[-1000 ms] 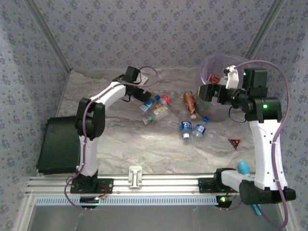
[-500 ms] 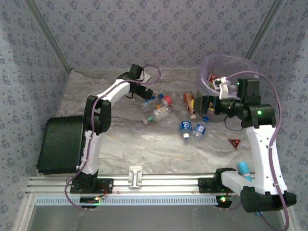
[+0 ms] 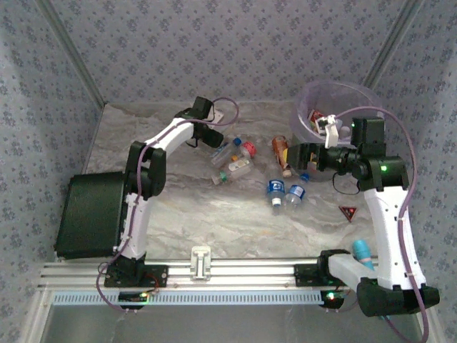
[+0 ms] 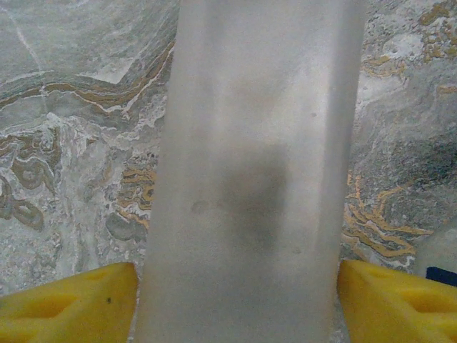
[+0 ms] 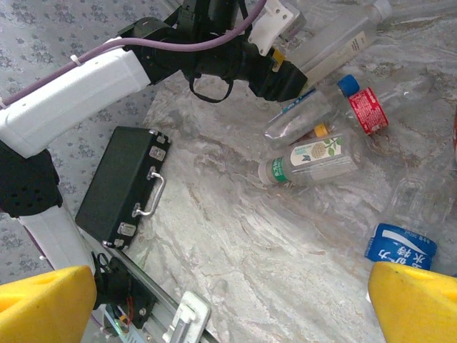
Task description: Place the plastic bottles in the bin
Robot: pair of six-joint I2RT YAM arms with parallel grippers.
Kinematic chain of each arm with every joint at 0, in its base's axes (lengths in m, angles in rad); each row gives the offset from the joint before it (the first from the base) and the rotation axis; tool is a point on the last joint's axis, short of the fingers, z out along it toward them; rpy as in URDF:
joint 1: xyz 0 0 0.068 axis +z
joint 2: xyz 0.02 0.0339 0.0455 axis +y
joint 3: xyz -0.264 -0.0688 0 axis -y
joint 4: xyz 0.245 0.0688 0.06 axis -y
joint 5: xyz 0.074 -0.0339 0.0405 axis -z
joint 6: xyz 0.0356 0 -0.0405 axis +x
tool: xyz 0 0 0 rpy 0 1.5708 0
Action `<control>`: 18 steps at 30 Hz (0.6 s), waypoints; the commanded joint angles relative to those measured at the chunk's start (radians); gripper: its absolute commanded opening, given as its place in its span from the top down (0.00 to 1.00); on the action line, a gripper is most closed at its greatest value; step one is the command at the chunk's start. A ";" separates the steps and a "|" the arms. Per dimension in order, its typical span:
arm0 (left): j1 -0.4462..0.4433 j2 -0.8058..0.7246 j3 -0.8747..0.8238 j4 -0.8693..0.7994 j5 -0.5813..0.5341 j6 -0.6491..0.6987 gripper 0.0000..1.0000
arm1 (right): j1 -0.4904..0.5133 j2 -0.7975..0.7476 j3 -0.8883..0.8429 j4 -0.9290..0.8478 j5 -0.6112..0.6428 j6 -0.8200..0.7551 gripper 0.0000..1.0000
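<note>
Right gripper (image 5: 228, 304) gapes wide and empty beside a blue-labelled bottle (image 5: 401, 246), its white characters large enough to read. Out at eleven o'clock, left gripper (image 4: 235, 293) is closing around a frosted bottle (image 4: 250, 179) lying on the marble table (image 4: 71, 107). Bin (image 3: 343, 89) stands at one o'clock.

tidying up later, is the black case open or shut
Shut: the black case lies flat, lid closed against its base, handle at its side.

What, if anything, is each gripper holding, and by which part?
The left gripper is still closing on the clear bottle at the sides of its body. The right gripper is open, holding nothing.
</note>
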 commanded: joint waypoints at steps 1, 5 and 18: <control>0.018 -0.034 -0.009 0.021 0.006 -0.014 0.30 | -0.014 -0.025 -0.002 0.028 -0.014 -0.006 0.00; 0.027 -0.085 -0.081 0.061 0.012 -0.035 0.31 | -0.052 -0.039 -0.026 0.051 0.004 0.022 0.00; 0.079 -0.422 -0.420 0.304 0.126 -0.199 0.38 | 0.059 -0.031 -0.036 0.218 0.190 0.215 0.00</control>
